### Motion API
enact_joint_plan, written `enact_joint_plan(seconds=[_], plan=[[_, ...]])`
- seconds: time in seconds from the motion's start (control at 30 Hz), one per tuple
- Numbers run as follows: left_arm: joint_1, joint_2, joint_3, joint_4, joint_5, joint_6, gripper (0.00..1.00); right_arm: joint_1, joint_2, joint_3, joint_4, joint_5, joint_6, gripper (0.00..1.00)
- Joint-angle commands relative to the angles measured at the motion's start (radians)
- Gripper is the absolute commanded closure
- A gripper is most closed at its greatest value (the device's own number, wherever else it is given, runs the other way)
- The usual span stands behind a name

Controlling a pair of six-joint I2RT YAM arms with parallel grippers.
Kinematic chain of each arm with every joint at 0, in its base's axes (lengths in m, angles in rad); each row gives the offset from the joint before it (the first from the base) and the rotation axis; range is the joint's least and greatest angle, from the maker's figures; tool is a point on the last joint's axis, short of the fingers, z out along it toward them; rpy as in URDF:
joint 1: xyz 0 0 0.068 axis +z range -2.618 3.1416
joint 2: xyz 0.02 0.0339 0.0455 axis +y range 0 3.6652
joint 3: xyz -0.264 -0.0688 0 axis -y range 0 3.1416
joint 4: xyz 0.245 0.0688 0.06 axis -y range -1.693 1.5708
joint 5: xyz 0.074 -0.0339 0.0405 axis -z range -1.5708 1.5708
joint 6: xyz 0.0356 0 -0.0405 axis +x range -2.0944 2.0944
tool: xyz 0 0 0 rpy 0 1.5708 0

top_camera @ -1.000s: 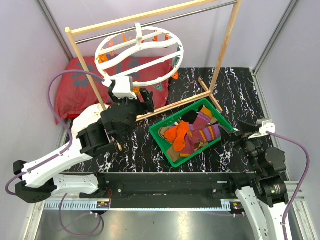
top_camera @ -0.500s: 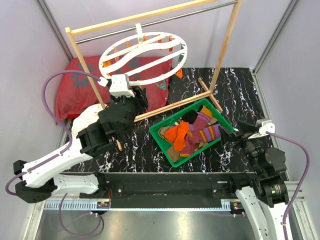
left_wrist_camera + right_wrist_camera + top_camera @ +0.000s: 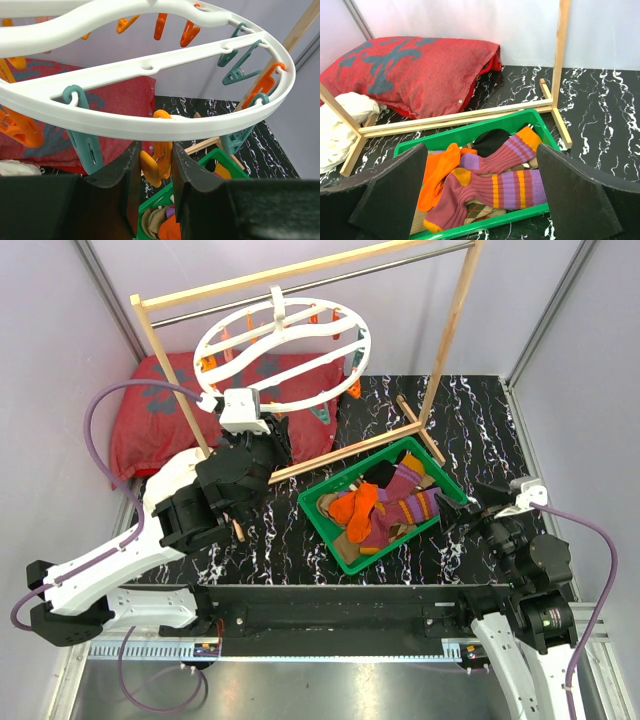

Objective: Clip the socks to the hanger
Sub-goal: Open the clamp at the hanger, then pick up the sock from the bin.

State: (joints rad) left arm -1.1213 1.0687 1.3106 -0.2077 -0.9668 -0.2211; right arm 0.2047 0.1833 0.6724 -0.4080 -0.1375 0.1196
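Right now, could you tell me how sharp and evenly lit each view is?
Top external: evenly lit and sharp, hanger crisp. Left wrist: the clip is sharp; the fingers are near-black, without detail. Right wrist: socks crisp, fingers dark, no glare.

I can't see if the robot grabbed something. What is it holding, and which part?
The left gripper pinches an orange clip by its sides, just under the hanger. The right gripper is open, holding nothing.
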Motion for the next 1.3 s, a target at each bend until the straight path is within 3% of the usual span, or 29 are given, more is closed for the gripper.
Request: enact_joint_plan(seconds=[0.0, 0.27, 0.53, 0.83, 1.03, 1.27], plan=[[-0.003, -0.015, 0.044, 0.036, 0.013, 0.002, 0.78, 0.010, 0.031, 0.007, 0.035, -0.047, 0.018, 0.00], [0.012, -0.073, -0.057, 0.096, 0.128, 0.054, 1.00, 0.010, 0.202, 0.069, -0.057, -0.149, 0.132, 0.00], [0.166, -0.179, -0.191, 0.105, 0.430, -0.050, 1.00, 0.010, 0.410, 0.084, -0.064, -0.339, 0.223, 0.00], [0.183, -0.168, -0.143, 0.056, 0.490, -0.040, 1.00, 0.015, 0.688, 0.139, -0.034, -0.356, 0.216, 0.03], [0.183, -0.150, -0.111, 0.031, 0.505, -0.046, 1.00, 0.053, 0.797, 0.115, 0.121, -0.320, 0.287, 0.19], [0.184, -0.138, -0.096, 0.019, 0.504, -0.049, 1.00, 0.128, 0.938, 0.122, 0.233, -0.222, 0.368, 0.28]])
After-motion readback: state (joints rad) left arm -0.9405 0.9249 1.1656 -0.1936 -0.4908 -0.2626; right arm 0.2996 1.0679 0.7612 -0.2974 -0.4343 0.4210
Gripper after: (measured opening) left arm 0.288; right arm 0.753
